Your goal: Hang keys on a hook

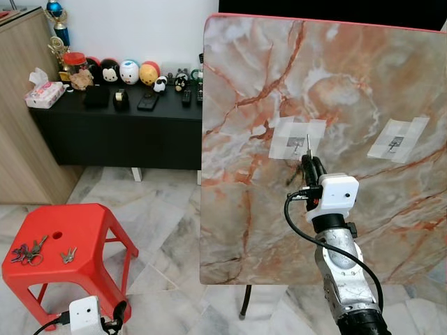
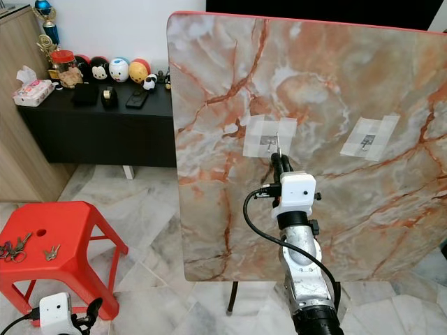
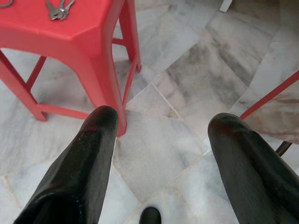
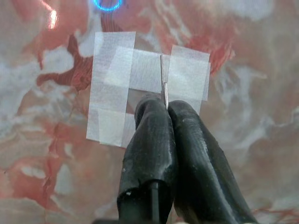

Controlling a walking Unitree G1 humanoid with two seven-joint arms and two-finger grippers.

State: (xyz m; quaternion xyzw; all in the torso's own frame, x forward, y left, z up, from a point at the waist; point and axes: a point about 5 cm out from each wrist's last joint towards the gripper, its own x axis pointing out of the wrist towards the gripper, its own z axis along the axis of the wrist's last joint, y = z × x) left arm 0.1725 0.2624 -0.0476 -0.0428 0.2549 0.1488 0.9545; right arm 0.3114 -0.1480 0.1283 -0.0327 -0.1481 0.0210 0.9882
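Observation:
My right gripper (image 1: 308, 162) is raised against an upright marble-patterned board (image 1: 244, 209). It is shut on a thin metal key (image 4: 163, 77) ring that sticks up past the fingertips. The ring's top lies over a white tape patch holding a small hook (image 1: 296, 146). A second taped hook (image 1: 395, 144) sits further right on the board. Two more key bunches (image 1: 28, 250) (image 1: 68, 255) lie on a red plastic stool (image 1: 77, 223) at the lower left. My left gripper (image 3: 166, 119) hangs low beside the stool, open with nothing between its fingers.
A low black cabinet (image 1: 126, 125) with toy figures, a tissue pack and small items stands along the back wall. A wooden cupboard (image 1: 17, 105) is at the far left. The board's dark stand leg (image 1: 246, 301) meets the marble floor.

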